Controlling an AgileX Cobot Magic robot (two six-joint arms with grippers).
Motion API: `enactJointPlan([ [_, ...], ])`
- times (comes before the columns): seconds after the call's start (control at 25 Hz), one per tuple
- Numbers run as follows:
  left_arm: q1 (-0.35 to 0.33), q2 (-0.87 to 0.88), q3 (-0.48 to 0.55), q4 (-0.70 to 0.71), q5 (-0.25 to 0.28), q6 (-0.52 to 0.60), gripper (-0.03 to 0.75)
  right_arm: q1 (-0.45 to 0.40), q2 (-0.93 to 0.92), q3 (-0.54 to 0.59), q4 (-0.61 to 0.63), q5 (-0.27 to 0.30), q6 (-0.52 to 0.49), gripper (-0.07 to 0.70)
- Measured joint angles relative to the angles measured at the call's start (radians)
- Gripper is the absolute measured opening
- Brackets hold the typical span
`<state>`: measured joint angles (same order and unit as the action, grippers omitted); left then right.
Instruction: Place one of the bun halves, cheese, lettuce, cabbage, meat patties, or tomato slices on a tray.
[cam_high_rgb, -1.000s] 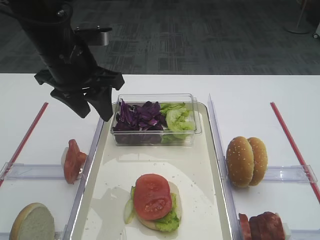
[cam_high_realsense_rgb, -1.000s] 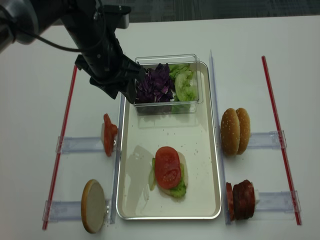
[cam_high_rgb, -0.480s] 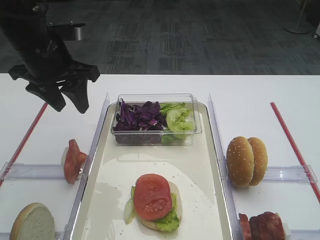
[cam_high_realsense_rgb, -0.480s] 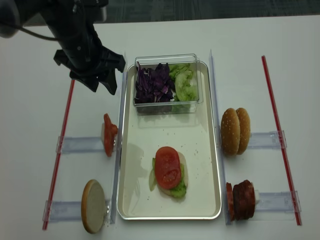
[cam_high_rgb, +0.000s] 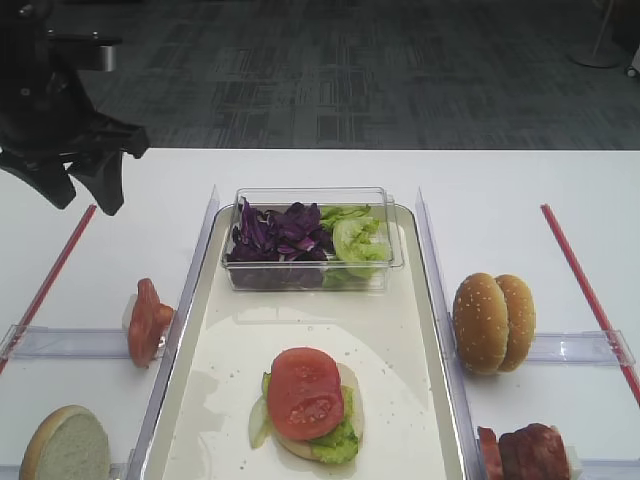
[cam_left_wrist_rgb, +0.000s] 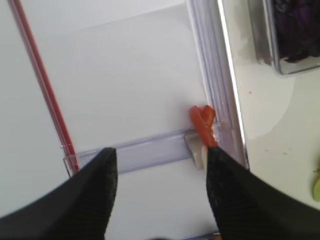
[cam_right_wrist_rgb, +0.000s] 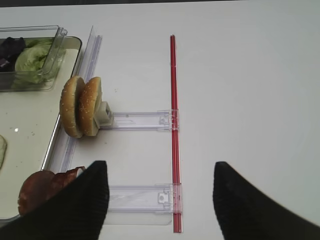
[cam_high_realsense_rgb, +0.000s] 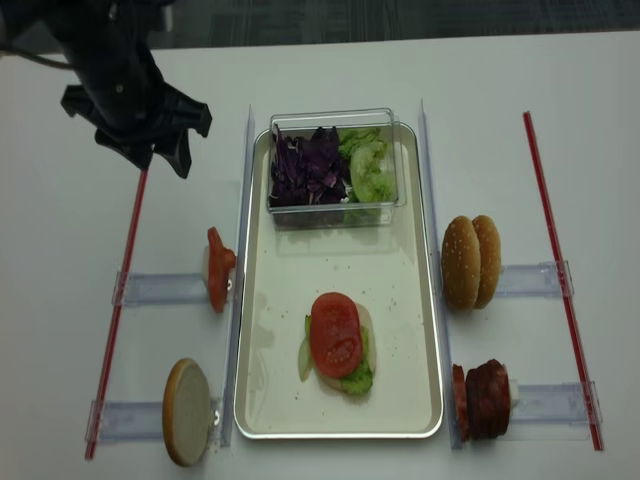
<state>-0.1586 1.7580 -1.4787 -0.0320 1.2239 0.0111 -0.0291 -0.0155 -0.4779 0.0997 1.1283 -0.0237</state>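
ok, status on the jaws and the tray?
Left gripper open, empty, left of tray. Right gripper open, empty. Tomato slice on stack. Nothing blocking.

A round flat red tomato slice (cam_high_rgb: 305, 392) with paler seed pockets tops crinkly light-green lettuce (cam_high_rgb: 338, 441) on the long cream-white tray (cam_high_rgb: 395, 340). Dark purple shredded cabbage (cam_high_rgb: 277, 231) shares a clear plastic tub (cam_high_rgb: 310, 274) with green lettuce. Golden-brown sesame-speckled buns (cam_high_rgb: 493, 321) stand near dark reddish-brown meat patties (cam_high_rgb: 525, 452). Red strips (cam_high_realsense_rgb: 558, 270) line the white table (cam_high_rgb: 505, 190).
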Motion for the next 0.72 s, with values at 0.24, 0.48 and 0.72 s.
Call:
enactJointPlan([
  [0.24,0.077,-0.042,0.035,0.002,0.000,0.004,0.366,0.000,0.000,0.000,-0.002,0.000,0.002,0.480],
  [0.48,0.100,-0.077,0.157,0.032,0.000,0.024,0.367,0.000,0.000,0.000,-0.002,0.000,0.002,0.480],
  [0.72,0.106,-0.145,0.242,0.054,0.000,0.035,0.378,0.000,0.000,0.000,-0.004,0.000,0.002,0.480],
])
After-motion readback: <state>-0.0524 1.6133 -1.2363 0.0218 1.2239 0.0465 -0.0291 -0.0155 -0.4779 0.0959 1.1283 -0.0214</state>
